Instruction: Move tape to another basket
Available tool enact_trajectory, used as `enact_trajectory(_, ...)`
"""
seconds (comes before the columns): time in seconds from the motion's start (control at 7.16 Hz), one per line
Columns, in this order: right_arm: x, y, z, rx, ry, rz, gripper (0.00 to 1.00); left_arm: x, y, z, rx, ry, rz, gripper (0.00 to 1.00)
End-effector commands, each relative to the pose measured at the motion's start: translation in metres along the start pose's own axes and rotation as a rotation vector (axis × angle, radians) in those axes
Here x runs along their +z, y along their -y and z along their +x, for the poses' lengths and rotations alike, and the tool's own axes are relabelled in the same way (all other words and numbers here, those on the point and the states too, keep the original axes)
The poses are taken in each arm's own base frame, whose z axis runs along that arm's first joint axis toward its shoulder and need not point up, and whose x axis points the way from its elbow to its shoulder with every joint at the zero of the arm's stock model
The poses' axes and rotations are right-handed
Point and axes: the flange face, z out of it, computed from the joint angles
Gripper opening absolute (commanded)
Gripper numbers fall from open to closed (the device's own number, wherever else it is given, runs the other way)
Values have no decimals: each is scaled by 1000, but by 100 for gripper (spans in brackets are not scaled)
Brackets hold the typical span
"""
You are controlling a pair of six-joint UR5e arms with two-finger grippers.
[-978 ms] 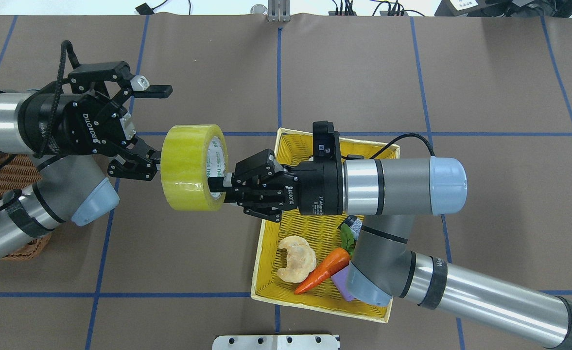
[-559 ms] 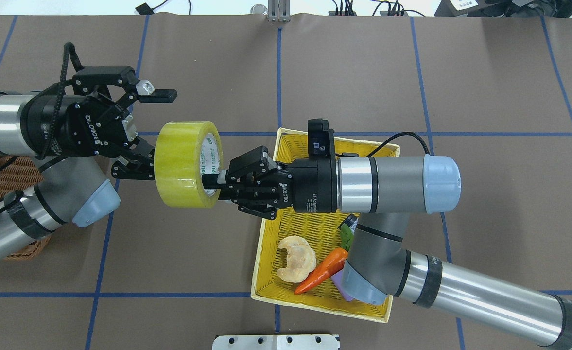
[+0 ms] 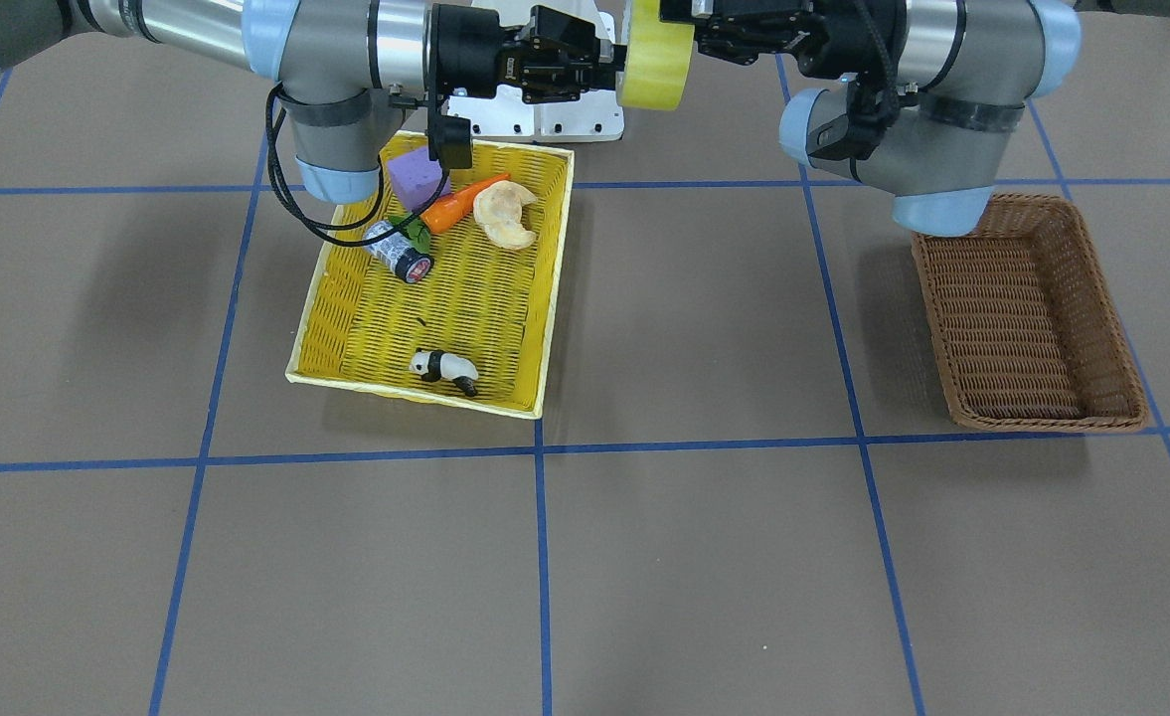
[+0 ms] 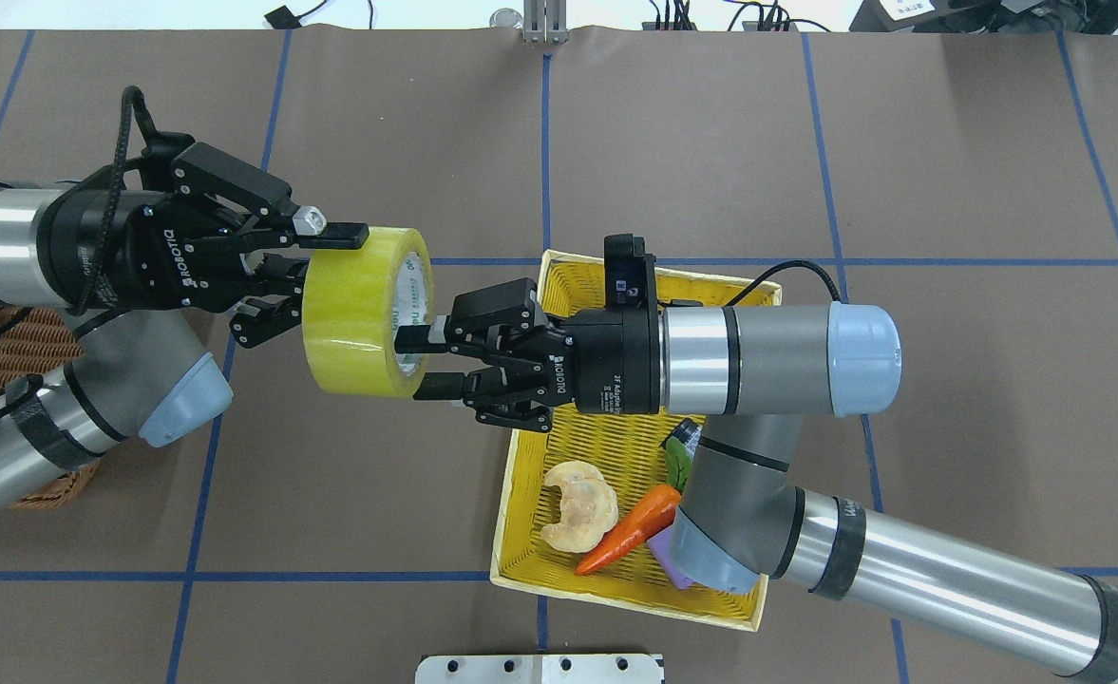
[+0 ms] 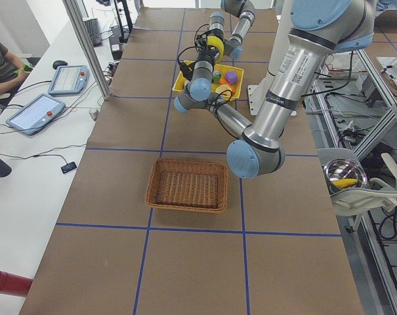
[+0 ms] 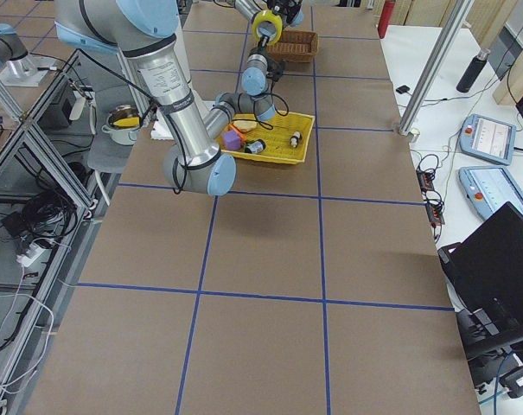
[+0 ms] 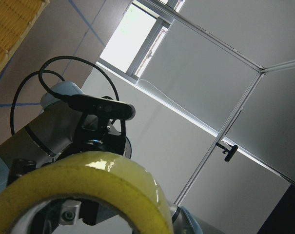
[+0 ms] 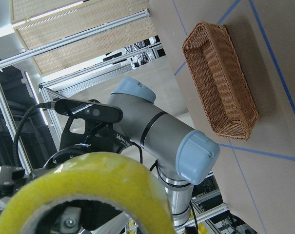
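Note:
The tape [image 4: 354,313], a wide yellowish roll with a white core, hangs in the air between my two grippers, left of the yellow basket. My left gripper [image 4: 316,274] is shut on the roll's upper wall, one finger over the outer rim. My right gripper [image 4: 423,361] is open at the roll's other face, its fingers spread by the core and lower wall. The tape also shows in the front view [image 3: 656,55] and fills both wrist views [image 7: 88,175] [image 8: 88,187]. The brown wicker basket [image 3: 1027,318] sits empty under my left arm, and shows in the left view [image 5: 187,188].
The yellow basket [image 3: 346,328] holds a carrot [image 3: 460,202], a pale cracker [image 3: 505,214], a purple block [image 3: 416,177], a dark-capped jar [image 3: 398,254] and a panda figure [image 3: 443,368]. A white mounting plate [image 4: 540,668] is at the table's near edge.
My left gripper has closed onto the tape's upper wall. My right gripper has opened and let go of the roll. The tape has shifted slightly left.

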Motion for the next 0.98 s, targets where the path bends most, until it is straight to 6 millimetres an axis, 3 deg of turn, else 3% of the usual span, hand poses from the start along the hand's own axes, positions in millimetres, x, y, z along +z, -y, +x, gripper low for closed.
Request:
enact_trajectory(0.0,-7,4,-6,-4,10,6,100,-4,1,-3,-3,10,4,0)
enact_trajectory(0.14,-16,8,-6,-6,6,17,100,-4,1,-3,-3,10,4,0)
enact_trajectory(0.28,-39,18,-4,-14,-7,44,100,-7,-2,-1,5,8,-2,0)
enact_trajectory(0.56,-88,38,-14,-63,-15,111,100,-50,1,-23,93,23,45,0)
enact_trajectory(0.7,-130,63,-17,-114,-69,170,100,-90,9,-26,178,45,129,0)
enact_trajectory(0.84,-173,87,-26,-218,-163,183,100,-117,22,-8,225,49,212,0)
